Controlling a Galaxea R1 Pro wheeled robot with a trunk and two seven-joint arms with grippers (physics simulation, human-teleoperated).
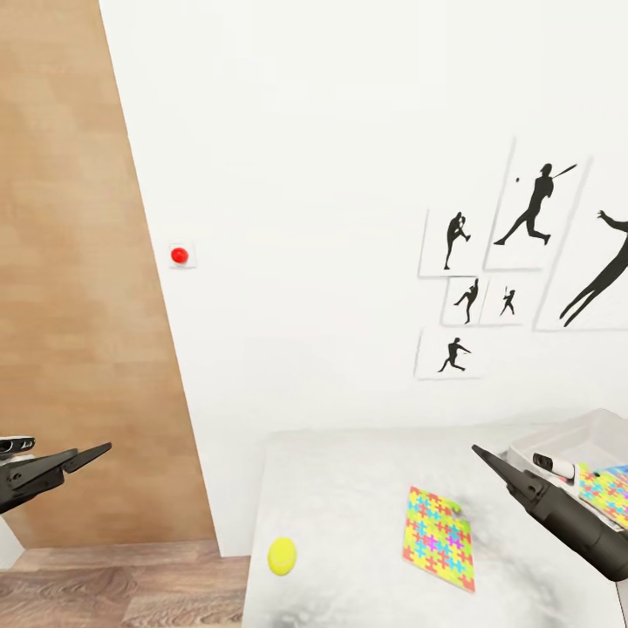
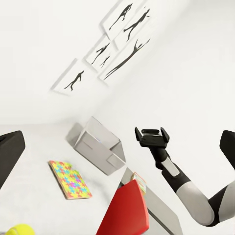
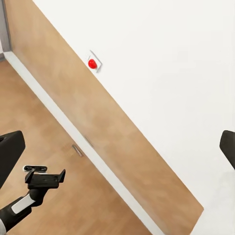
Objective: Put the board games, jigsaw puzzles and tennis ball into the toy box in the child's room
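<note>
- Grippers: left gripper raised off the table's left end, over the floor, fingers spread, empty. Right gripper above the table near the toy box, fingers apart, empty.
- Tennis ball at the table's front left edge; jigsaw puzzle lies flat beside it.
- Toy box cut off at frame edge; contents partly visible, hard to identify.
- Red button on wall behind.
</note>
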